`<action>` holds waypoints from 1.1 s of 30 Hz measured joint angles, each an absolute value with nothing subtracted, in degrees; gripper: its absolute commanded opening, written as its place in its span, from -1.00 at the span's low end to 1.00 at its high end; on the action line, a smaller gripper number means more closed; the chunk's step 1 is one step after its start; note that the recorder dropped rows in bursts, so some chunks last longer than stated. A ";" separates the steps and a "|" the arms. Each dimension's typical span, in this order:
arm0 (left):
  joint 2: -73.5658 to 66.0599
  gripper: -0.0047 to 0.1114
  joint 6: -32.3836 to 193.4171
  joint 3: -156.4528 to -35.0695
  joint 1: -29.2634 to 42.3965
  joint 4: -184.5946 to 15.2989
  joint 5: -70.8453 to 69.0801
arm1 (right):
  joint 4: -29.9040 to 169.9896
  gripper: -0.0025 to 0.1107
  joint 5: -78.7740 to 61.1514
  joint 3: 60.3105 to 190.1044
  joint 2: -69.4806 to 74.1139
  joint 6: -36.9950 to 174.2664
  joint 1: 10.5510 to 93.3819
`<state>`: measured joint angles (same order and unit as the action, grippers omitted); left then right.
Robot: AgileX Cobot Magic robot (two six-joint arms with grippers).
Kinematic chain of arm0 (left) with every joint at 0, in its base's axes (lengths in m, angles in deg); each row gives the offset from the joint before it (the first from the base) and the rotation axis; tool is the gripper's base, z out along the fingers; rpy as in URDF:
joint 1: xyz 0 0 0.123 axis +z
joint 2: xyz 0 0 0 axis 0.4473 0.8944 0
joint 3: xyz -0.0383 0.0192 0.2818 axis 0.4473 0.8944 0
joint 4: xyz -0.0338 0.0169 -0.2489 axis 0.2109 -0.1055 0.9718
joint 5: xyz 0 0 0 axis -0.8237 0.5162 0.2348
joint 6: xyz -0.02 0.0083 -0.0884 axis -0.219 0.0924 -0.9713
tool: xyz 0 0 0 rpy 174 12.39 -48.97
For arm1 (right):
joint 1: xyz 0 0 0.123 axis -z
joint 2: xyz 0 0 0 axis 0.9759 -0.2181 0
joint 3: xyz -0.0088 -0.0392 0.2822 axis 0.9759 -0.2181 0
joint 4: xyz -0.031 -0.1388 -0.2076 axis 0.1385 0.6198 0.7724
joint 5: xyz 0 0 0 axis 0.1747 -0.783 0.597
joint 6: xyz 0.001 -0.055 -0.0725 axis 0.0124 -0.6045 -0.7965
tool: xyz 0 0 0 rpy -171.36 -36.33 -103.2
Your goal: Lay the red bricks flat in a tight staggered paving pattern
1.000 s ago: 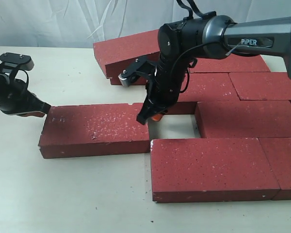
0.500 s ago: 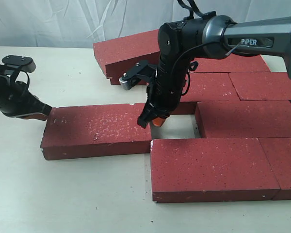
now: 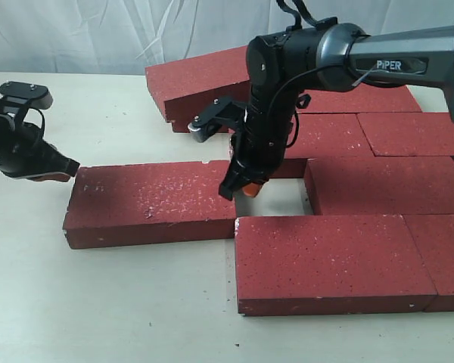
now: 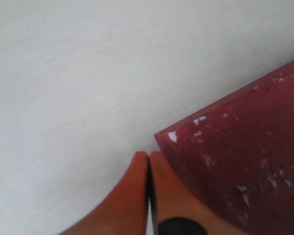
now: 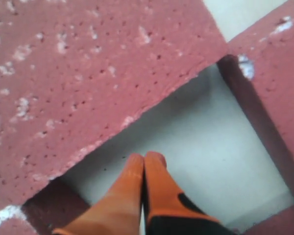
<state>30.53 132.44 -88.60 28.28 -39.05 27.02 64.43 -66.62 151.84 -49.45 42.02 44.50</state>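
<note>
**Q:** Where is the brick in play?
**A:** The loose brick (image 3: 147, 198) lies flat on the bench (image 3: 98, 302). Its long axis runs left to right in the exterior view, and its right end meets the open pocket (image 3: 280, 198) among the laid bricks (image 3: 325, 253).

**Q:** And your fingers?
**A:** My left fingers (image 4: 130, 196), pressed together and holding nothing, sit just beside the brick's far-left corner; whether they touch it, I cannot tell. My right fingers (image 5: 125, 196), likewise pinched together and empty, hang in the pocket, just off the brick's right end.

**Q:** Which arm is placed for the push?
**A:** The left, I judge. The pocket lies rightward along the brick's own length, so a shove from that end should close it once my right fingers clear out.

**Q:** Anything in the pocket?
**A:** Bare bench only. One tilted brick (image 3: 197, 79) sits at the back.
</note>
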 measured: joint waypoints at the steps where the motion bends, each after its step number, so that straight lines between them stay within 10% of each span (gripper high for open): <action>1: 30.53 -0.92 132.44 -88.60 28.28 -39.05 26.77 | 65.65 -0.97 -65.63 151.84 -48.95 42.18 44.50; 11: 30.53 -0.92 131.56 -88.60 28.28 -38.46 26.80 | 63.70 -0.97 -45.29 155.50 -45.74 42.39 44.50; 33: 30.53 -0.92 131.18 -88.60 28.28 -38.46 26.96 | 64.23 -0.97 -58.93 167.02 -57.24 41.57 44.25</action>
<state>30.53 131.18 -88.60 28.28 -38.46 26.96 64.23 -58.93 167.02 -57.24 41.57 44.25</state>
